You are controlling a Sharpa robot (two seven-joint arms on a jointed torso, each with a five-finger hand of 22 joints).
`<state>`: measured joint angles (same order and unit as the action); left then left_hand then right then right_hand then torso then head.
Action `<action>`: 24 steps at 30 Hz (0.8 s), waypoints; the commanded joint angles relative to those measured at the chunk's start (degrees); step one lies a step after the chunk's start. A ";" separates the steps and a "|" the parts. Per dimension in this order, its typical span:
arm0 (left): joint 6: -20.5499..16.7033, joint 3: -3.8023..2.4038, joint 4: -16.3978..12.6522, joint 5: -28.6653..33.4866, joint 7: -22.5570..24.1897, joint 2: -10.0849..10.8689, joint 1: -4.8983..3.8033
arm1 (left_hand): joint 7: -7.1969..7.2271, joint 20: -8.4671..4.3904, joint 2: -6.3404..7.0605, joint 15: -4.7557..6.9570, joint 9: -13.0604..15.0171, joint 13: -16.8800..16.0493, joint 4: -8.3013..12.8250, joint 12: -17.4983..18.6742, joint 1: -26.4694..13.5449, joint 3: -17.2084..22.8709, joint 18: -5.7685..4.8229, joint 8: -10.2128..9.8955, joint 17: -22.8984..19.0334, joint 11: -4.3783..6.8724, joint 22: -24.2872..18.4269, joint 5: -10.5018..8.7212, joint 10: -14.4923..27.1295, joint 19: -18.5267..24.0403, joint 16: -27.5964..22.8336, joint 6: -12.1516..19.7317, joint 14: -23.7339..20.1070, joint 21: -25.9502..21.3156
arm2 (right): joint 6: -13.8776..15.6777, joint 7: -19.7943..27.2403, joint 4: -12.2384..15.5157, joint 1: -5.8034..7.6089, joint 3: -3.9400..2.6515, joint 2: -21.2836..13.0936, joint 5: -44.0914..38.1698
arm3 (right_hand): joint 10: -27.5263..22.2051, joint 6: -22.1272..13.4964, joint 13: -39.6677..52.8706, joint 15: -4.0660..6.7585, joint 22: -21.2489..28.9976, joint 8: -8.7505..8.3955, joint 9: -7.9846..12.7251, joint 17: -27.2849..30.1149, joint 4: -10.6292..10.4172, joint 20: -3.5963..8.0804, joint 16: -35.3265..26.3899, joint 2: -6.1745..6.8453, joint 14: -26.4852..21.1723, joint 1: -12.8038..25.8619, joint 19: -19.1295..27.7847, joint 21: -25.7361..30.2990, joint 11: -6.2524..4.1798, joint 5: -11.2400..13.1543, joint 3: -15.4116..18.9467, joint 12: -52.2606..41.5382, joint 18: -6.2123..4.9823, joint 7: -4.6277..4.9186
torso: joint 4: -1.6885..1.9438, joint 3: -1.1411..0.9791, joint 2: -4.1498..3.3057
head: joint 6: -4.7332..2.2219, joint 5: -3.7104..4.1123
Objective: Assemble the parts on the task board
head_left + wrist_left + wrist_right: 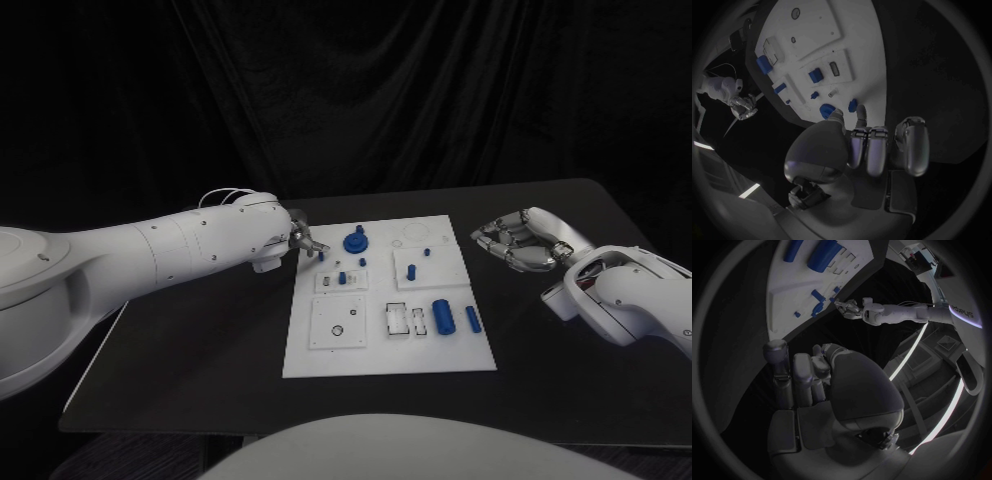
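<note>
The white task board (378, 350) lies mid-table, also seen in the left wrist view (857, 45) and the right wrist view (779, 300). Blue parts sit on it: a round knobbed part (356, 240), a small peg (362, 262), an oblong piece (411, 270) and two cylinders (443, 315). My left hand (303, 243) hovers at the board's far left corner, beside the round part (826, 110). Its thumb and one finger reach out slightly apart with nothing between them, and its other fingers (879, 147) are curled. My right hand (516, 240) stays off the board's right edge, fingers (795, 375) curled in, holding nothing.
The black table (202, 350) reaches well past the board on every side. White recessed plates (340, 322) and small slots (404, 318) take up the board's near half. A black curtain hangs behind the table.
</note>
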<state>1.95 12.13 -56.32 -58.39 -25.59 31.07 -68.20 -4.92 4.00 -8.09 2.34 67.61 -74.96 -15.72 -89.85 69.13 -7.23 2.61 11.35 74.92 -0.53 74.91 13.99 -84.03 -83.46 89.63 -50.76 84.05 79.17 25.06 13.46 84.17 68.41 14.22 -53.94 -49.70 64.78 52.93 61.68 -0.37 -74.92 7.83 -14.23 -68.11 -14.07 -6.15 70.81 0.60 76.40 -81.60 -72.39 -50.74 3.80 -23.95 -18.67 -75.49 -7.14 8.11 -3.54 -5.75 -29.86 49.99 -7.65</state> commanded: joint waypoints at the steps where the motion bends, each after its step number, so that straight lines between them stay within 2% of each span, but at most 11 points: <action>1: -0.93 -0.05 0.27 0.03 2.75 -0.25 0.24 | 0.05 0.35 0.07 -0.35 -0.13 -15.04 -0.08 -0.15 0.62 0.35 0.27 -0.44 15.08 -0.44 11.24 0.41 -5.97 0.18 0.37 0.34 5.95 -0.39 | -0.61 -1.30 0.01 -0.14 -0.04 0.03 -0.02 | 0.01 0.05 0.12 0.18 -5.11 0.28 -0.03 -0.11 0.22 -0.23 0.18 -0.13 -0.12 -0.50 0.24 0.26 0.00 -0.25 -0.25 0.12 -0.34 0.11 | -0.04 0.00 -0.02 | 0.01 0.09; 12: -2.14 -0.06 1.21 0.03 3.31 -0.86 0.63 | -0.13 0.50 -0.04 -0.51 -0.63 -15.04 -0.11 -0.15 1.02 0.80 0.41 -1.10 15.08 -0.60 11.05 0.79 -5.97 0.58 0.37 0.56 5.95 -1.00 | -1.23 -1.80 -0.24 -0.14 -0.04 0.25 -0.02 | 0.02 0.01 0.13 0.18 -5.10 0.27 -0.03 -0.12 0.32 -0.23 0.20 -0.15 -0.10 -0.60 0.24 0.31 0.00 -0.32 -0.34 0.11 -0.35 0.12 | -0.01 0.01 0.06 | 0.01 0.27; 24: -2.57 -0.06 3.25 0.03 3.46 -2.10 1.45 | -0.18 0.55 -0.16 -0.56 -0.81 -15.04 -0.16 -0.15 1.11 0.99 0.46 -1.34 15.08 -0.66 10.98 0.90 -5.97 0.73 0.37 0.61 5.95 -1.22 | -1.84 -2.25 -0.30 -0.14 -0.04 0.23 -0.02 | 0.04 0.06 0.13 0.20 -5.12 0.31 -0.05 -0.17 0.60 -0.21 0.27 -0.23 -0.05 -0.87 0.19 0.31 -0.01 -0.49 -0.55 0.09 -0.35 0.11 | -0.04 -0.02 0.08 | 0.01 0.42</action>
<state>0.11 12.13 -53.25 -58.40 -23.15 29.20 -66.91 -5.12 4.41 -8.19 2.13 66.89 -74.97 -15.96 -89.85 69.69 -6.52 2.61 10.25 74.91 -0.94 74.90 14.66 -84.02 -83.05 89.63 -50.56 83.84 78.09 23.97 12.30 83.86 68.40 14.22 -53.71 -49.70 64.78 52.93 61.80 -0.37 -74.92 7.83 -14.23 -68.23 -13.74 -6.15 70.81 0.37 76.40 -81.83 -72.39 -50.74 3.80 -24.19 -18.99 -75.49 -7.14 8.11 -3.55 -5.75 -29.81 49.99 -7.26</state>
